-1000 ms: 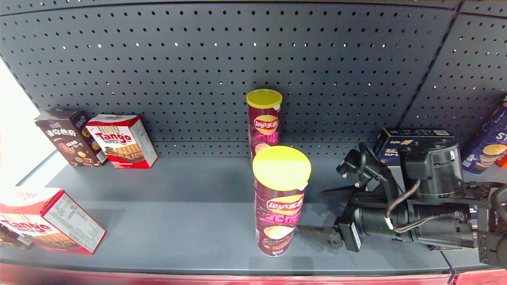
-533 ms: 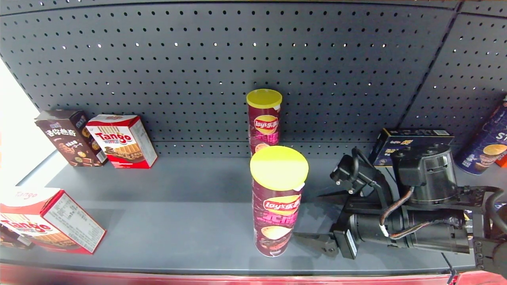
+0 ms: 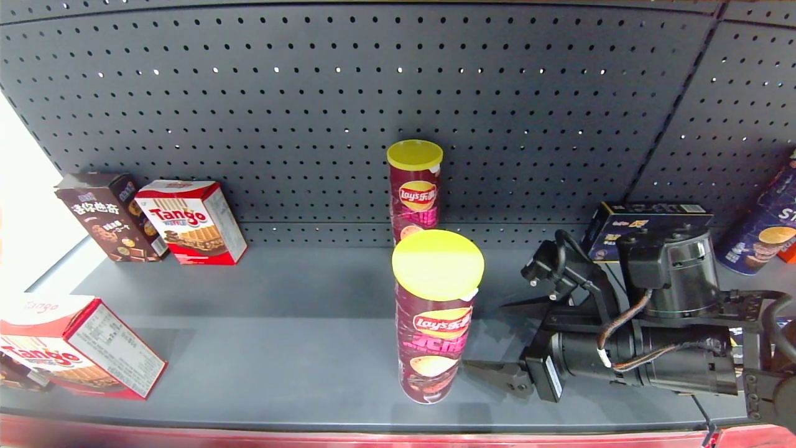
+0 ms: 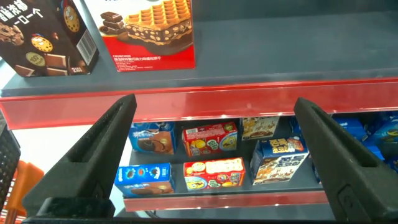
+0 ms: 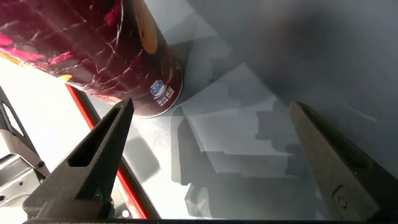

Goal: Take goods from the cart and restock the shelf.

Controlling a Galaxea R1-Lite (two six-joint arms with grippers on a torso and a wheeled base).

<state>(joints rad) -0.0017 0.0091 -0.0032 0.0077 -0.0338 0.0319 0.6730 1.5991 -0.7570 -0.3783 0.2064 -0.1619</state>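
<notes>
Maroon chip cans: two. Red wafer boxes: two. Brown biscuit boxes: two; dark blue box: one; blue can: one.

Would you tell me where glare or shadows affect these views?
Head view: glare washes out the left edge beside the brown biscuit box; light pricks through the grey pegboard. Right wrist view: hard shadows cross the grey shelf beside the maroon crisp can.

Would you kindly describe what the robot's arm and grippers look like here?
The right gripper has matte black, wedge-shaped fingers on a black cylindrical wrist with a white label. A braided dark cable with a white band loops over it, beside a grey metallic joint housing and a small black camera. The left gripper has the same black tapered fingers.
</notes>
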